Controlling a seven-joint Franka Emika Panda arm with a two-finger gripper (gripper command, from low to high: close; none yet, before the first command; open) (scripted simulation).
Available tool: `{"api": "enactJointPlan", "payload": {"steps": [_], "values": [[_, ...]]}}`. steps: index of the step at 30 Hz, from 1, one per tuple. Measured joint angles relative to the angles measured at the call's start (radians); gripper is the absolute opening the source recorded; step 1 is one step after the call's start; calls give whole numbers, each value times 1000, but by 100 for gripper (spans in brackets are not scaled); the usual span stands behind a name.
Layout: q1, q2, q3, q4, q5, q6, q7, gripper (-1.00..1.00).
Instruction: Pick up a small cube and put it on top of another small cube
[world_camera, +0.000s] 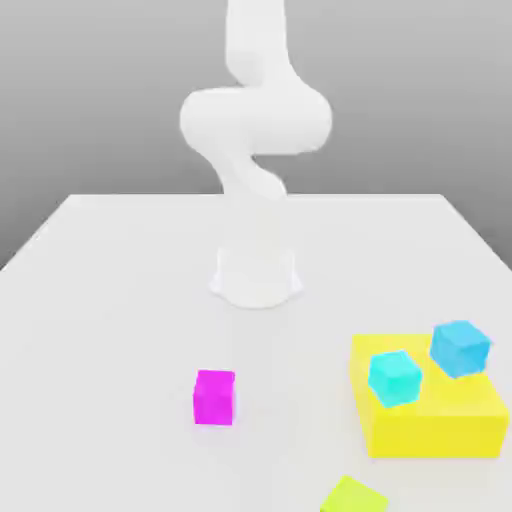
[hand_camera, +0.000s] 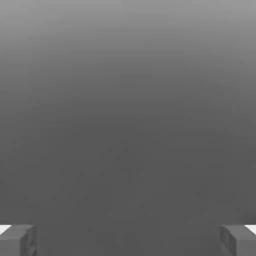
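Jaws (hand_camera: 128, 240) stand spread wide in the hand view, one at each side, with nothing pinched between them and only a plain grey backdrop beyond.

With the big flat yellow block (world_camera: 435, 432) as the landmark, the lime cube (world_camera: 353, 497) lies in front of it, on the side nearer the exterior view's camera and a little toward the exterior view's left. It is apart from the block, turned at an angle to it, and partly cut off by the picture's lower edge. The magenta cube (world_camera: 214, 398) sits upright on the pale surface (world_camera: 110, 330), well apart from the yellow block toward the exterior view's left, with bare surface between the two. Its top is bare.

Two more cubes appear over the yellow block's top: a cyan cube (world_camera: 395, 379) toward the block's front and the exterior view's left, and a blue cube (world_camera: 460, 349) farther back toward the exterior view's right. Both are turned relative to the block's edges, with a gap between them.

Behind the yellow block and toward the exterior view's left, the white arm (world_camera: 256, 120) rises from its base (world_camera: 256, 280) and runs out past the picture's upper edge.
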Motion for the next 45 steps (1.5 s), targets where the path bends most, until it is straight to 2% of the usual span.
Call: {"api": "enactJointPlan", "payload": {"steps": [10, 18, 23, 28, 33, 34, 40, 45], "values": [[137, 370, -70, 5, 79, 102, -286, 0], [195, 659, -69, 9, 127, 184, -501, 0], [213, 836, -55, 10, 115, 238, -605, 0], [226, 1008, -46, 10, 56, 294, -677, 0], [222, 1188, -33, 36, 50, 416, -705, 0], [219, 1211, -30, 41, 52, 434, -707, -100], [218, 1222, -28, 43, 53, 441, -708, -100], [228, 1085, -43, 15, 36, 332, -695, -100]]}}
